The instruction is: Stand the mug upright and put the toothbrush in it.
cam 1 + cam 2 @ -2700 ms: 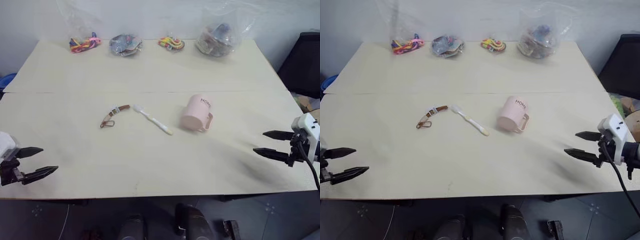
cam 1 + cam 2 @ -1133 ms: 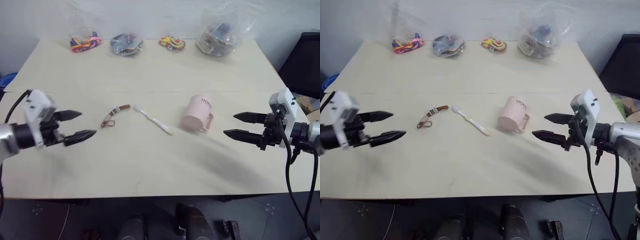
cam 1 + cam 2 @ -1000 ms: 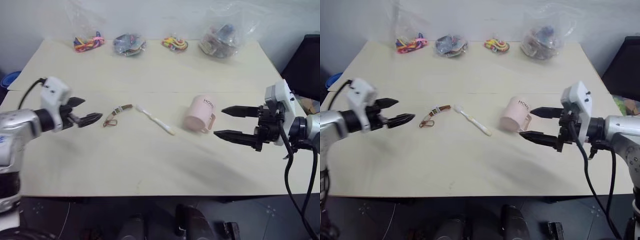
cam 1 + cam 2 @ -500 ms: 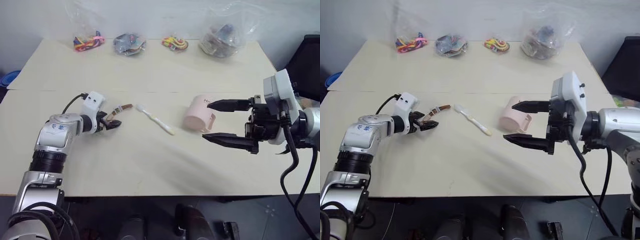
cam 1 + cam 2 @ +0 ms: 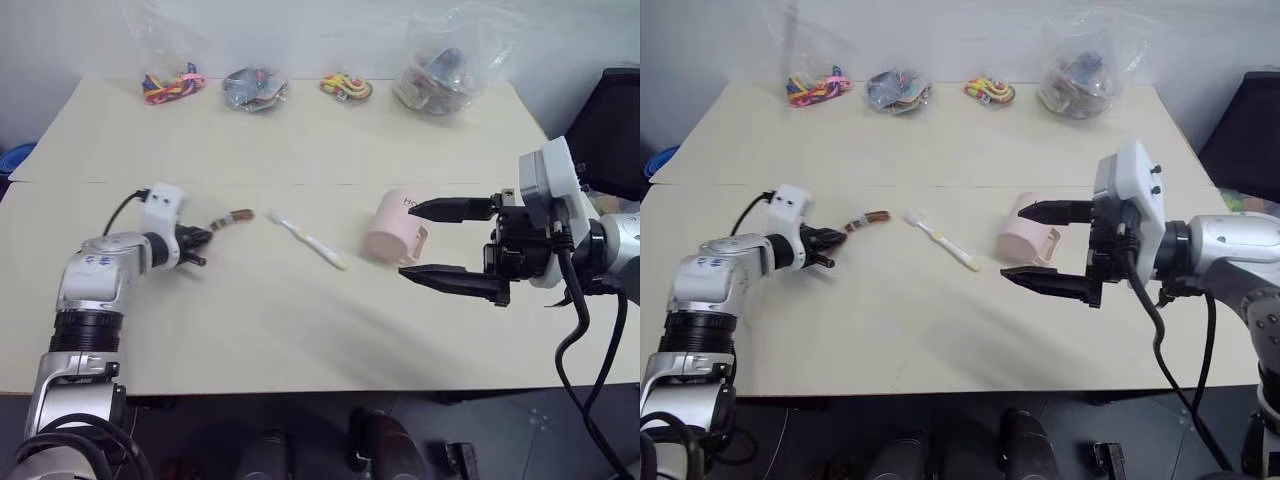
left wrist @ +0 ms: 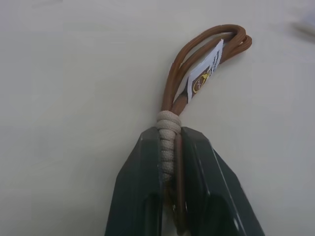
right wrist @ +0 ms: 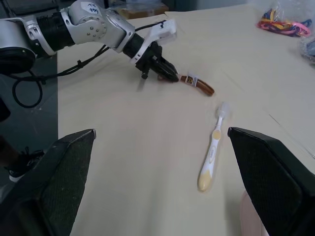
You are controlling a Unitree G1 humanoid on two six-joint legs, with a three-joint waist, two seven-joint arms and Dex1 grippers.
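Pale wood is what your counter [image 5: 300, 330] shows, with four plastic bags [image 5: 438, 70] of small things along its far edge. Your right hand [image 5: 445, 240] hovers with fingers spread wide, high and to the right of the pink mug [image 5: 392, 228], which lies tipped near the counter's middle. Your left hand [image 5: 197, 247] is clamped on the brown strap [image 6: 197, 69]. Between strap and mug lies the toothbrush [image 5: 308, 240], flat and untouched.

**Colours on the table, quick rundown**

Mug [image 5: 396, 229] is pale pink with tiny dark lettering. Toothbrush [image 5: 310, 240] is white fading to pale yellow. The strap [image 6: 199, 69] is brown cord with beige wrapping and a white tag. Table [image 5: 300, 320] is light cream. Gripper fingers [image 7: 268, 172] are black.
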